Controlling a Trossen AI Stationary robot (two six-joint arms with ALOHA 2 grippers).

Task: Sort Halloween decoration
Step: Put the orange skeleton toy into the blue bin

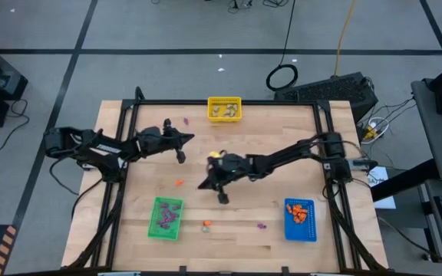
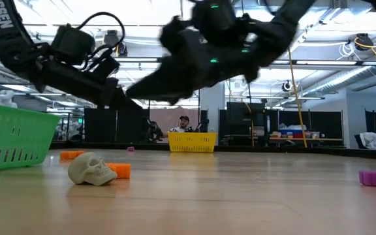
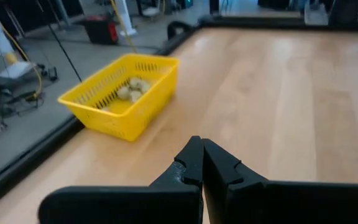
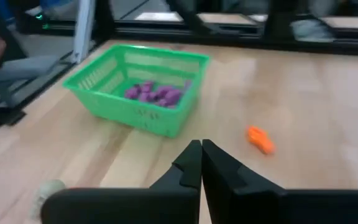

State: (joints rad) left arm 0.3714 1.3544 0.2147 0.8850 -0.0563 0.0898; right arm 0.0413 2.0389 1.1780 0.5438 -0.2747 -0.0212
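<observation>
Pale butcher-block table point(image 1: 236, 153) fills the frame, with three colour-coded bins set along its edges so each kind of trinket has its own home: a yellow bin point(image 1: 225, 109) at the far edge holding pale skulls, a green bin point(image 1: 166, 218) near the front with purple pieces, and a blue bin point(image 1: 300, 219) at the front right with orange ones. Sorting looks well along but unfinished, since loose decorations are on the wood: a pale skull point(image 2: 90, 170) beside an orange piece point(image 2: 121, 170) near the front, another orange piece point(image 1: 179, 182) left of centre, and purple bits point(image 1: 262, 226) at the front and point(image 1: 186, 120) near the yellow bin. Over mid-table, the right gripper point(image 1: 223, 196) hangs above the wood with fingers pressed together and apparently nothing between them, though the view is blurred. Farther back, the left gripper point(image 1: 180, 156) is also pinched together and empty, aimed towards the yellow bin.
</observation>
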